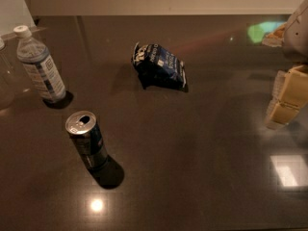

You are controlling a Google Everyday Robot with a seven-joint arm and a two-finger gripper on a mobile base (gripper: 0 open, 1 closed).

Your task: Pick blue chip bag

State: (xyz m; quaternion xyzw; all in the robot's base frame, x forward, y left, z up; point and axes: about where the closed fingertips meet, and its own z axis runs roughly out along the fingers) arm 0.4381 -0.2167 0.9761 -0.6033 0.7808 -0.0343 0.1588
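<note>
The blue chip bag [159, 65] is a small crumpled navy foil bag with white lettering. It lies on the dark glossy table [202, 153], a little behind the middle. My gripper [288, 97] is at the right edge of the camera view, cream-coloured, hanging above the table. It is well to the right of the bag and apart from it, and it holds nothing that I can see.
An upright dark drink can [87, 140] with an open silver top stands front left. A clear water bottle [39, 65] with a white cap stands at the far left. A pale wall runs along the table's back edge.
</note>
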